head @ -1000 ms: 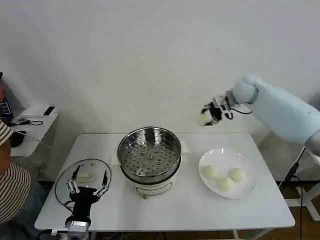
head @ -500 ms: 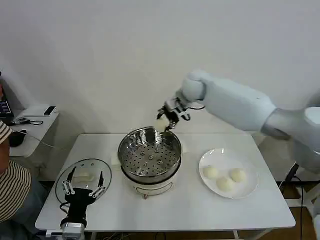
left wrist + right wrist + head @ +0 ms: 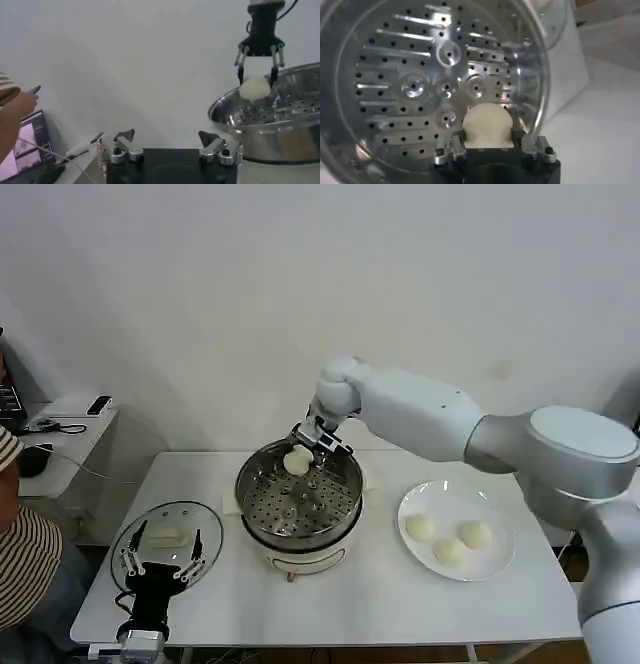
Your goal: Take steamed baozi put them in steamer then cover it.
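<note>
Gripping a baozi (image 3: 297,461) over the steamer (image 3: 299,494), right tool (image 3: 303,454) closed, left tool (image 3: 158,556) open

Round, shiny stainless-steel steamer pot (image 3: 298,496) stands upright on a white footed base at the table's centre, uncovered; its perforated steel tray (image 3: 420,85) lies level inside and is bare. One smooth, round, cream-white dough bun (image 3: 297,461) is held above the tray near the pot's far rim, clear of the metal. Three matching buns (image 3: 448,539) sit clustered on a plate, well apart from the pot on its right.
</note>
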